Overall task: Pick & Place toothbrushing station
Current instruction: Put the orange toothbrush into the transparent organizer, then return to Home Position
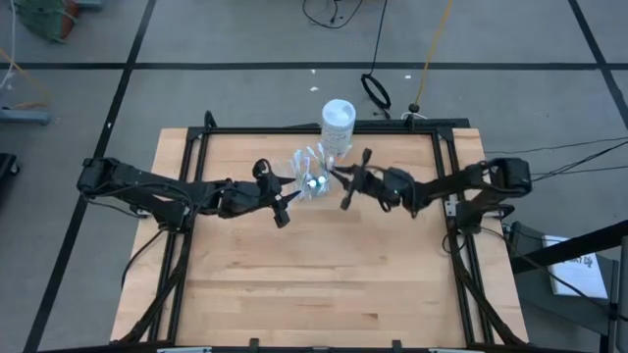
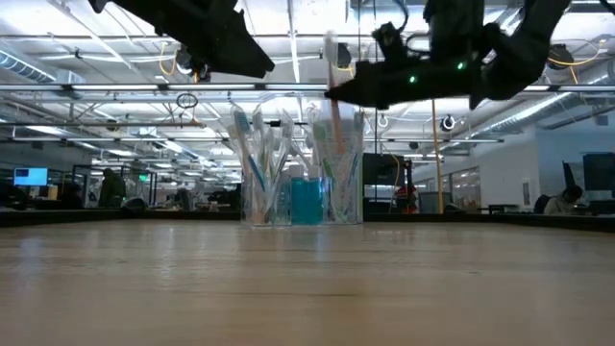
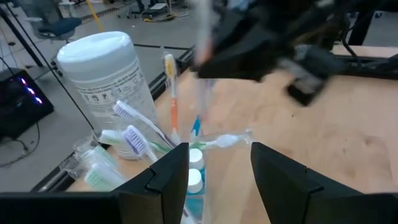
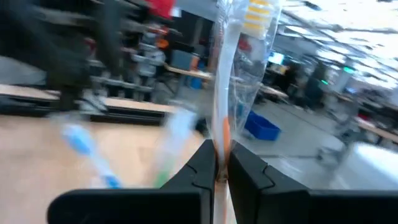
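The wooden table (image 1: 314, 284) fills the middle of the high view, framed by a black rail. At its far edge stands a white cylindrical tub (image 1: 338, 125), and just near of the tub, touching or almost touching it, stands the clear plastic cup (image 1: 312, 175) stuffed with toothbrushes (image 2: 261, 144) and teal-blue toothpaste tubes (image 2: 307, 200).

The left arm (image 1: 157, 191) reaches in from the left, and the left gripper (image 1: 290, 196) hangs just left of the cup with its fingers partly open and nothing between them; its wrist view looks between the two dark fingers (image 3: 163, 180) onto the brush heads and tube caps.

The right arm (image 1: 461, 186) comes in from the right. The right gripper (image 1: 345, 182) hovers over the right side of the cup, its fingers pinched tight on an orange-handled toothbrush (image 4: 222, 93) in a clear wrapper, which stands upright with its head up. In the low view this toothbrush rises above the cup's rim.
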